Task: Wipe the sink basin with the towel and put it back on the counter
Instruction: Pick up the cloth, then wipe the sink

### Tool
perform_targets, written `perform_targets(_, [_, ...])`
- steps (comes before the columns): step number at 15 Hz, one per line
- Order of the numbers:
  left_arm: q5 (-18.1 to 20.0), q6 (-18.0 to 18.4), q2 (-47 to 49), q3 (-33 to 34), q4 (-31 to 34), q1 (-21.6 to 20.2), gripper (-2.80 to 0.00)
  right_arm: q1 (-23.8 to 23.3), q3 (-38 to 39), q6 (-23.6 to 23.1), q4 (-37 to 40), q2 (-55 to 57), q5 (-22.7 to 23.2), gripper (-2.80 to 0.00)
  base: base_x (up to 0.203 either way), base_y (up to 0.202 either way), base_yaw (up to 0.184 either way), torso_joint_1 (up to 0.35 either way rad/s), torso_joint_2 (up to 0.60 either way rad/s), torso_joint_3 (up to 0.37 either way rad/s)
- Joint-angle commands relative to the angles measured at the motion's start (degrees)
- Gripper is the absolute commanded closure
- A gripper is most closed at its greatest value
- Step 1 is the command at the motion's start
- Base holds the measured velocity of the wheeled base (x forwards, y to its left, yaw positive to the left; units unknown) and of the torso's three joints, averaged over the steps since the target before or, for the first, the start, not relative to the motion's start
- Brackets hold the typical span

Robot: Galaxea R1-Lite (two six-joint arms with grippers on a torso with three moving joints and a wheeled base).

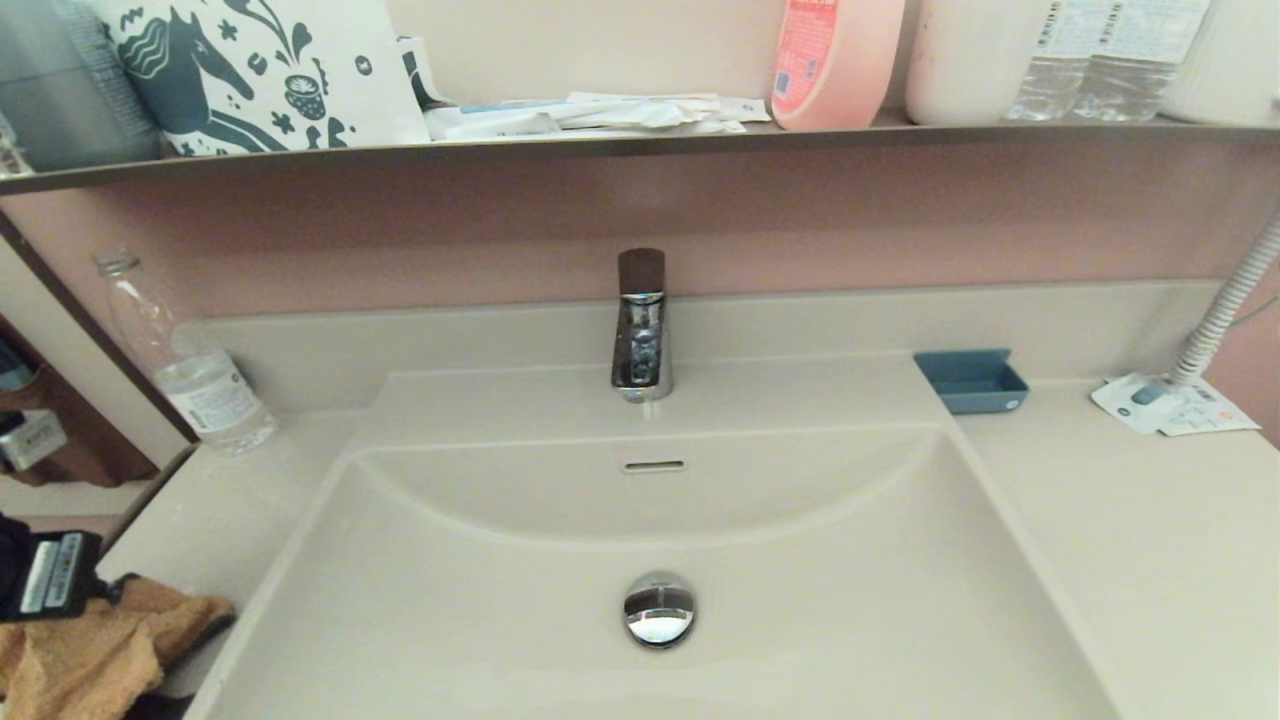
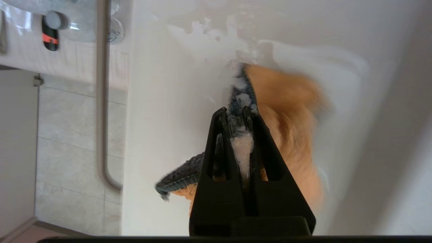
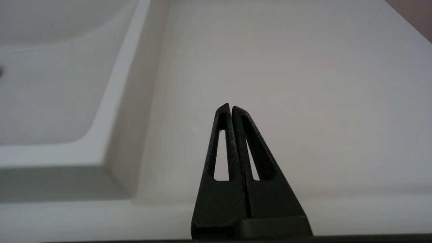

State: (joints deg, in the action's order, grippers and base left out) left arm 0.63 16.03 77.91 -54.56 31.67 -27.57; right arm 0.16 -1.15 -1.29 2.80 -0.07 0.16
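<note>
The orange-tan fluffy towel (image 1: 90, 655) hangs bunched at the near left corner of the counter (image 1: 1150, 530), just outside the sink basin (image 1: 520, 610). My left gripper (image 2: 235, 113) is shut on the towel (image 2: 290, 111), pinching a grey-blue hemmed edge between its fingertips. In the head view only the left wrist body (image 1: 45, 575) shows, above the cloth. The basin has a chrome drain plug (image 1: 659, 608) and an overflow slot (image 1: 653, 466). My right gripper (image 3: 230, 107) hangs shut and empty over the counter (image 3: 287, 67) right of the basin (image 3: 44, 87); the head view does not show it.
A chrome faucet (image 1: 640, 325) stands behind the basin. A clear water bottle (image 1: 185, 365) is at back left, a blue soap dish (image 1: 972, 380) and a leaflet (image 1: 1170, 405) at back right. A dark-edged shelf (image 1: 640, 145) with bottles runs above.
</note>
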Motion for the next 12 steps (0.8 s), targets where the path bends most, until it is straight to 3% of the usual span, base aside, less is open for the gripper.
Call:
perform_targets(1, [0.47,-0.54,-3.73,-5.2,6.56,1.27,0.0,0.02,0.0,-0.03,0.01,0.07,0.08,0.0,0.0,0.0,0.0,0.0,0.0,0.0])
perform_targets(6, [2.26,-6.8,-8.01,-16.97,18.73,8.2,0.0,0.02,0.0,-0.03,0.01,0.07,0.02,0.0,0.0,0.0,0.0,0.0,0.0,0.0])
perform_targets(12, [2.2,-19.33,-6.6,-32.23,22.63,21.03,0.0,0.02,0.0,-0.03,0.01,0.07,0.02,0.0,0.0,0.0,0.0,0.0,0.0,0.0])
